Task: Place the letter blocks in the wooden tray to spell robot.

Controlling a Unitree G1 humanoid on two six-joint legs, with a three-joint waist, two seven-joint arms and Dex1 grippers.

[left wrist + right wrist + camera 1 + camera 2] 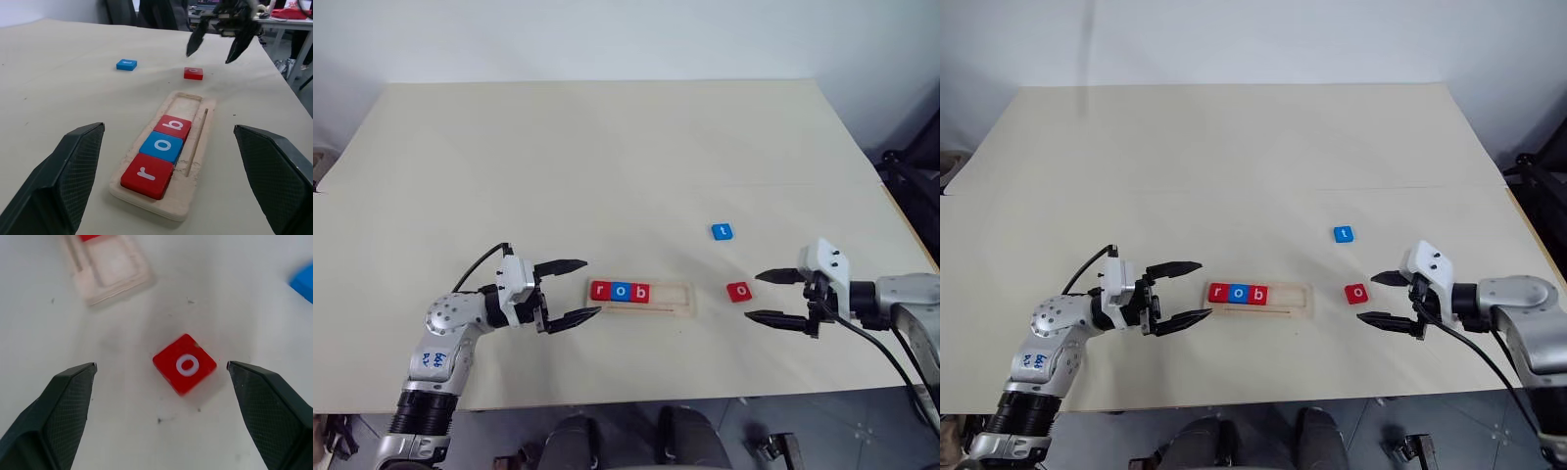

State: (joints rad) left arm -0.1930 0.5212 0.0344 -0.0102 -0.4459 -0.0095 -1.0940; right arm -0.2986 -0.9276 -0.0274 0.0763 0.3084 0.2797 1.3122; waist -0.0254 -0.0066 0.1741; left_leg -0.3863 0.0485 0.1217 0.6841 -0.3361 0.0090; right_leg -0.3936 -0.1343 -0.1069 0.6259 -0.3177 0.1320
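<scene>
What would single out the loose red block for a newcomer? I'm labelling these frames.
Start at the wooden tray near the table's front edge, then look just past its empty end. The red o block lies there on the bare table, before the open right end effector. The other loose block is blue.

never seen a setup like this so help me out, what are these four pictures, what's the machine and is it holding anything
It is a two-armed humanoid robot at a pale table. The two wide pictures come from cameras in its head, looking down. The two close-ups come from cameras on its wrists, looking out between the black fingers.

The left hand and right hand are both open and hold nothing.

On the table lies a wooden tray with three letter blocks in it: red r, blue o, red b. Two blocks lie loose: a red o, just in front of the right hand, and a blue t farther off.
</scene>
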